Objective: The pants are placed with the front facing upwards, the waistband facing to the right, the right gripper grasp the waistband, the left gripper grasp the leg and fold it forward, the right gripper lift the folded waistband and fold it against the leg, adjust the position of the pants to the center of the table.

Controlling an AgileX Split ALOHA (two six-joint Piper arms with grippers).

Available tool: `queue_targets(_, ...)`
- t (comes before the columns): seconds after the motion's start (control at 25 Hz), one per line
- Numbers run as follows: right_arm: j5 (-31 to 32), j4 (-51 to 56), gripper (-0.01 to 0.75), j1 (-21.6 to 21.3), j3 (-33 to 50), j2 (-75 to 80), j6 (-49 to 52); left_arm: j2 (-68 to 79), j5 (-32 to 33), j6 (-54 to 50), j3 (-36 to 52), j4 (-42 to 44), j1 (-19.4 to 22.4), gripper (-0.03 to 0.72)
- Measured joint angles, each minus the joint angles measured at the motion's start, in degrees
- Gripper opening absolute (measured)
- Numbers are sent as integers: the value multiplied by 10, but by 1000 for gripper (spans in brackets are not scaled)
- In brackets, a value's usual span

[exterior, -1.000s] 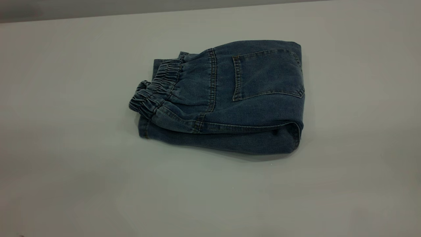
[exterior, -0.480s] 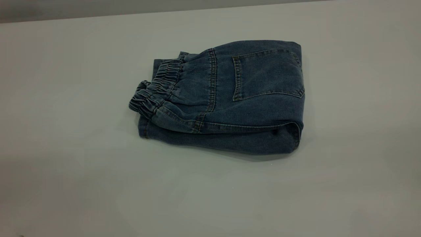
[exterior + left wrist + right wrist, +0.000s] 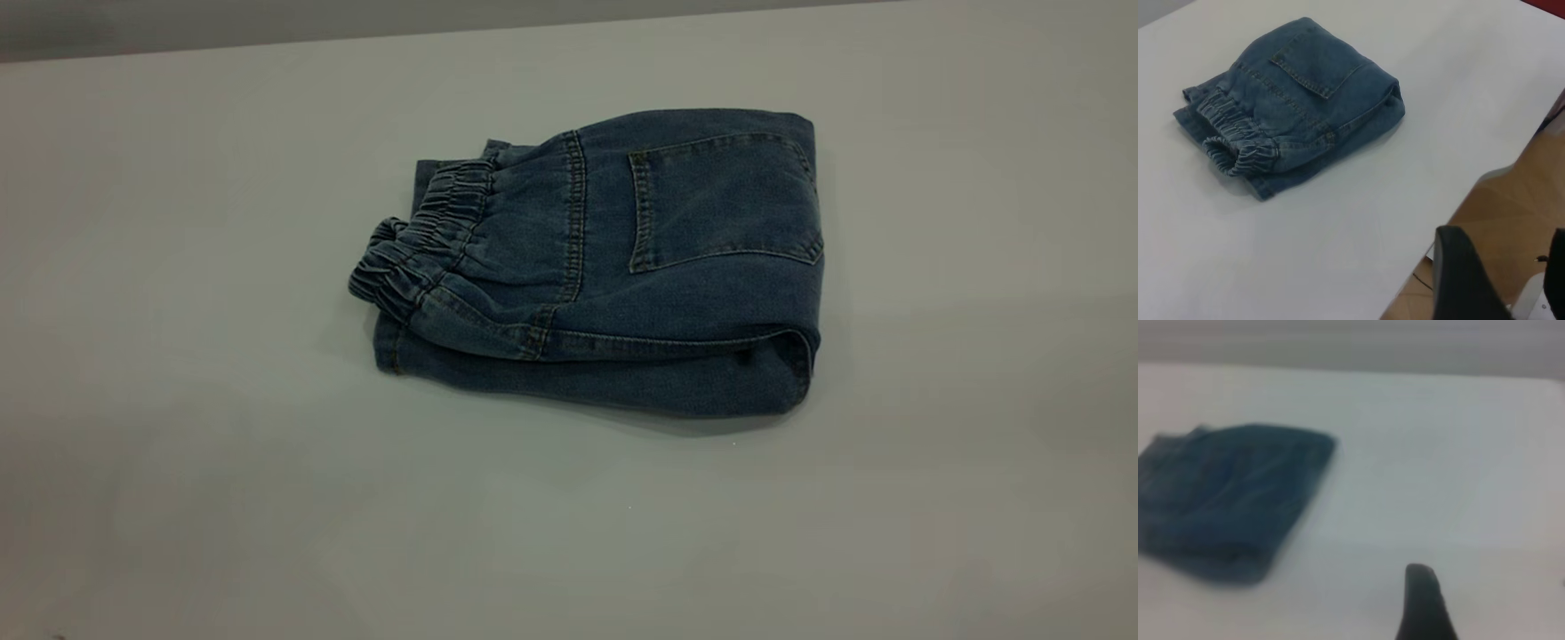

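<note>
One folded pants bundle, lengthwise left-right on table, waistband leftward; left gripper spread, right's state unclear.

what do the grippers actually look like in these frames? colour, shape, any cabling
Little shows. In the left wrist view, the left gripper has two dark, black-looking fingers with rounded tips and smooth faces. In the right wrist view, one dark rounded finger of the right gripper is visible. No markings or cables show. The exterior view shows neither arm.
</note>
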Motion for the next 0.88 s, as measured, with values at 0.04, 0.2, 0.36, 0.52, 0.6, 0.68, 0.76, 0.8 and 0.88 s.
queue_targets(0.04, 1, 0, 387, -13, 0, 0, 0, 0, 0, 1, 0, 0, 6, 309)
queue_targets(0.2, 0, 0, 387, -23, 0, 1, 0, 0, 0, 3, 0, 0, 73, 309)
queue_targets(0.36, 0, 0, 387, -23, 0, 1, 0, 0, 0, 3, 0, 0, 205, 309)
queue_targets(0.52, 0, 0, 387, -23, 0, 1, 0, 0, 0, 3, 0, 0, 346, 309)
queue_targets(0.6, -1, 0, 387, -23, 0, 1, 0, 0, 0, 3, 0, 0, 406, 309)
queue_targets(0.68, -1, 0, 387, -23, 0, 1, 0, 0, 0, 3, 0, 0, 445, 309)
queue_targets(0.76, -1, 0, 387, -23, 0, 1, 0, 0, 0, 3, 0, 0, 468, 309)
queue_targets(0.8, -1, 0, 387, -23, 0, 1, 0, 0, 0, 3, 0, 0, 473, 309)
queue_targets(0.88, -1, 0, 387, -23, 0, 1, 1, 0, 0, 3, 0, 0, 473, 309)
